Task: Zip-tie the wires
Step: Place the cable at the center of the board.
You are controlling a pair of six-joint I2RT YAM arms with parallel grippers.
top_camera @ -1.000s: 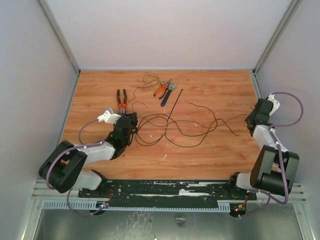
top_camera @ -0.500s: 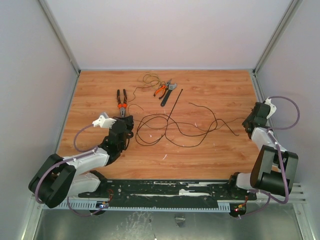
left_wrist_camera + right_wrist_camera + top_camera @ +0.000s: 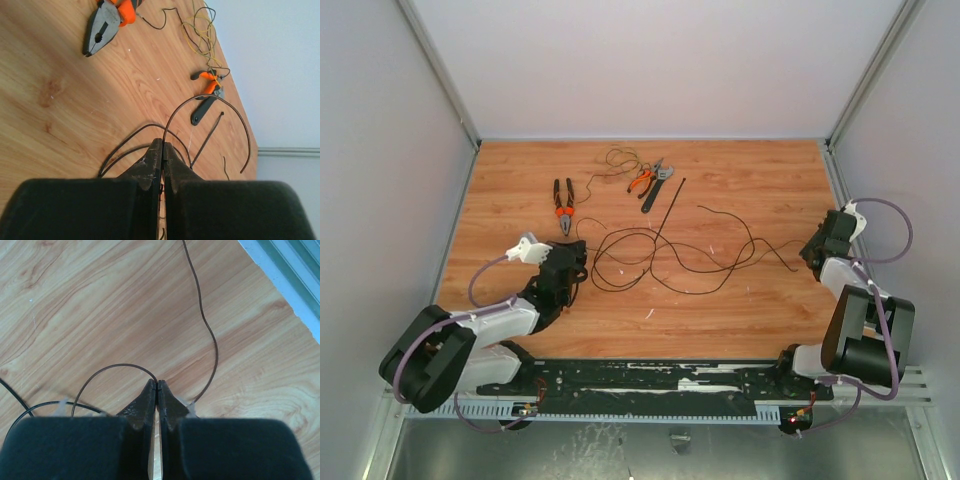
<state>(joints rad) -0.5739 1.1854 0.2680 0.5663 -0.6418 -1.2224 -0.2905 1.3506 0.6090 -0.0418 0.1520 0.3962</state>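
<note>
Between the left fingers, pressed together, a strand of the wires is pinched; the right fingers nip another stretch near the bench's right edge; the zip tie lies across the loops; a hard pull could slip the thin strand free or tangle the loops.

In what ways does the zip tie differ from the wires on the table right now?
Shape: the zip tie is one straight strip, while the wires curl in loose loops. Length: the wires run much longer than the zip tie. State: the wires are pinched by the left gripper and by the right gripper, whereas the zip tie lies free, touched by neither. Both are thin and dark.
</note>
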